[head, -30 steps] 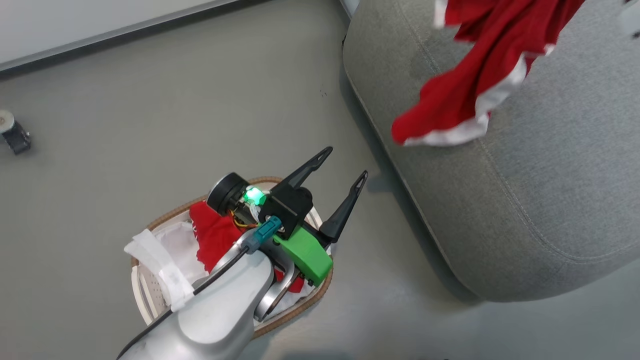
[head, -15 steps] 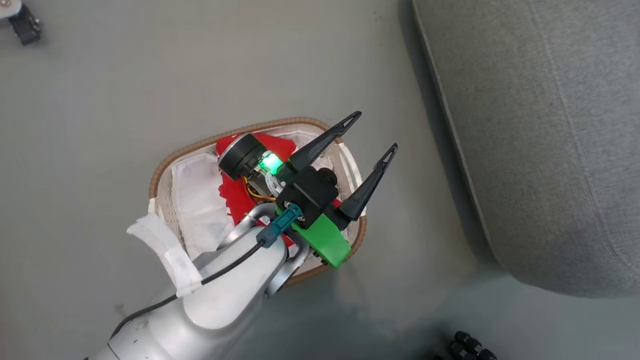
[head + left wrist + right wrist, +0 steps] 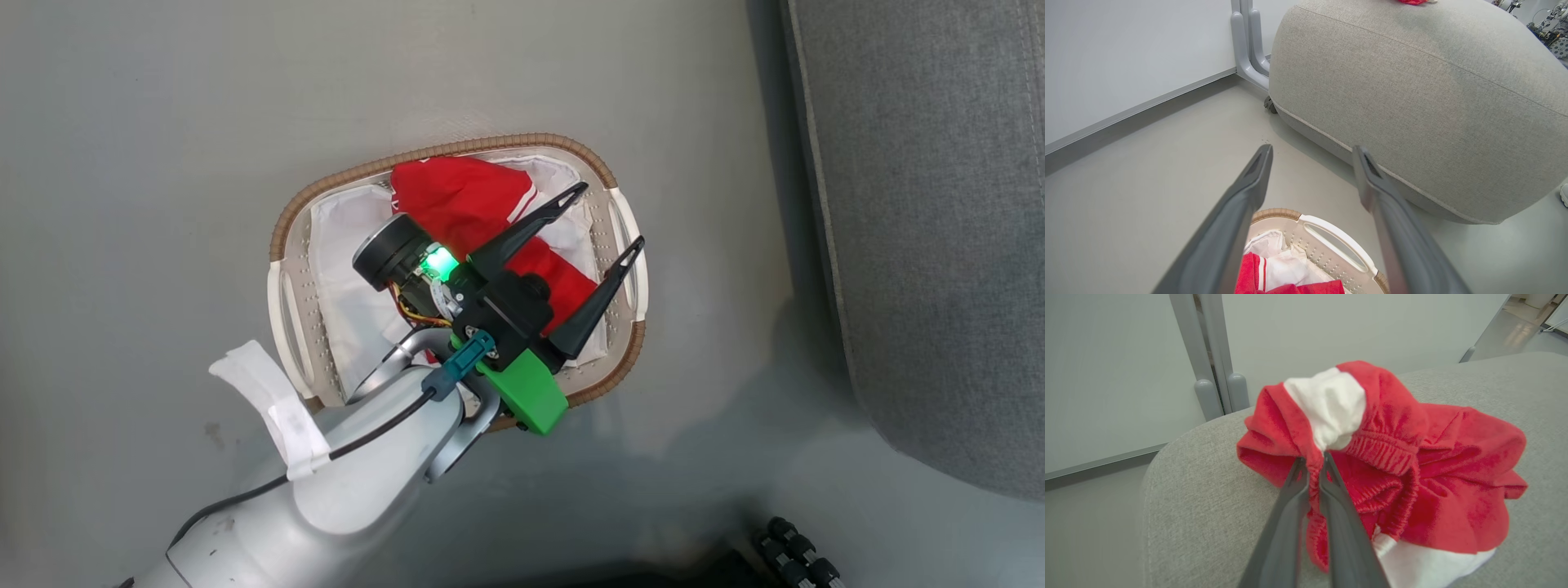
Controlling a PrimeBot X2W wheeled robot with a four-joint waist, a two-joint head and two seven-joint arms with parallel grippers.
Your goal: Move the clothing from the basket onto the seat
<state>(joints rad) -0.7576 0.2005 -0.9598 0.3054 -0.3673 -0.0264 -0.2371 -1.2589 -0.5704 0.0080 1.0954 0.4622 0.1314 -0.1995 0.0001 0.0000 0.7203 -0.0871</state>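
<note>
Now | left gripper (image 3: 612, 214) spread over basket (image 3: 286, 237) | right gripper (image 3: 1314, 457) pinching shorts (image 3: 1412, 465) on seat (image 3: 1208, 506) | jersey (image 3: 457, 196) soft, light, limp: likely best pinched at a raised middle fold

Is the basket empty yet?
Not empty: a red garment lies inside the basket, on white fabric.
</note>
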